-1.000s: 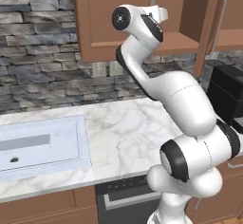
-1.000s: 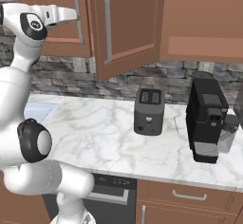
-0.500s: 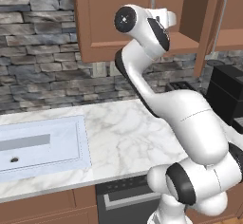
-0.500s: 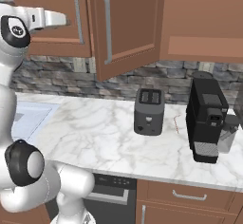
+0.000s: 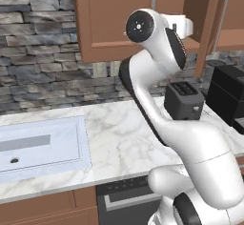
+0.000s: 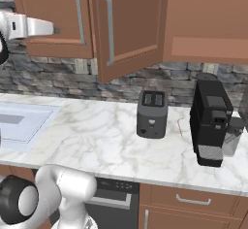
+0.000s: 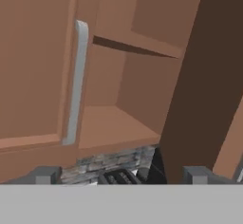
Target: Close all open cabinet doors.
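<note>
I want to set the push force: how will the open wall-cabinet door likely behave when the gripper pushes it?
The open door looks like a stiff wooden panel, so it should not flex. It probably swings on its hinged edge rather than sliding. Its bar handle looks smooth, so the open gripper might slip there; the flat panel seems safer.

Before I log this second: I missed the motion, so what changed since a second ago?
The arm swung left across the right base view, fingers spreading wide, holding nothing. The open door, toaster and coffee maker stayed put.
</note>
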### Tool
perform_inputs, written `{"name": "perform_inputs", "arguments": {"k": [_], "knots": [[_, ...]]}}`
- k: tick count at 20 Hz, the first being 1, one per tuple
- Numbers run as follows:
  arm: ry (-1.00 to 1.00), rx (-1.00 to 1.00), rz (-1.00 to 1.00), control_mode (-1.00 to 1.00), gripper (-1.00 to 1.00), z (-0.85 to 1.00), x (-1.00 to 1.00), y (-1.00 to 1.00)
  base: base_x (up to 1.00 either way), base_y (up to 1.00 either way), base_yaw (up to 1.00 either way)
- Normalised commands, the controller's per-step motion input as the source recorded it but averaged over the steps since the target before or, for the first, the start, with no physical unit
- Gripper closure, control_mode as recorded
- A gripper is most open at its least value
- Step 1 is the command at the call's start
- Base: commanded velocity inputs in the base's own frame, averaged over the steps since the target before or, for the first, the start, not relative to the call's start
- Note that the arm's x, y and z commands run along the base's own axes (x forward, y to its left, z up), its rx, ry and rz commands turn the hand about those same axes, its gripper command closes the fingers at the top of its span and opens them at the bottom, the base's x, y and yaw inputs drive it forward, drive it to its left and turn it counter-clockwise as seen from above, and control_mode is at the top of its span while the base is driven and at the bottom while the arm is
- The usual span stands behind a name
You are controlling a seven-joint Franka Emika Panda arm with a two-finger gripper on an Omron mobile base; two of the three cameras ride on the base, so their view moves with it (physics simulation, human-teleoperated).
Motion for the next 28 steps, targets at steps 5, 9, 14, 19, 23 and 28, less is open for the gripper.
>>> {"name": "perform_inputs", "arguments": {"k": [5, 9, 14, 19, 23, 28], "knots": [[0.00, 0.07, 0.00, -1.00, -1.00, 0.13, -1.00, 0.00, 0.00, 0.00, 0.00], [0.00, 0.07, 0.00, -1.00, -1.00, 0.12, -1.00, 0.00, 0.00, 0.00, 0.00], [0.00, 0.08, 0.00, -1.00, -1.00, 0.12, -0.94, 0.00, 0.00, 0.00, 0.00], [0.00, 0.06, -0.01, -1.00, -1.00, 0.05, -0.32, -0.41, 0.00, 0.00, 0.00], [-0.10, 0.05, 0.02, -1.00, -1.00, 0.00, 0.00, -0.83, 0.00, 0.00, 0.00], [-0.23, 0.08, 0.07, -1.00, -1.00, -0.01, 0.00, -0.89, 0.00, 0.00, 0.00]]}}
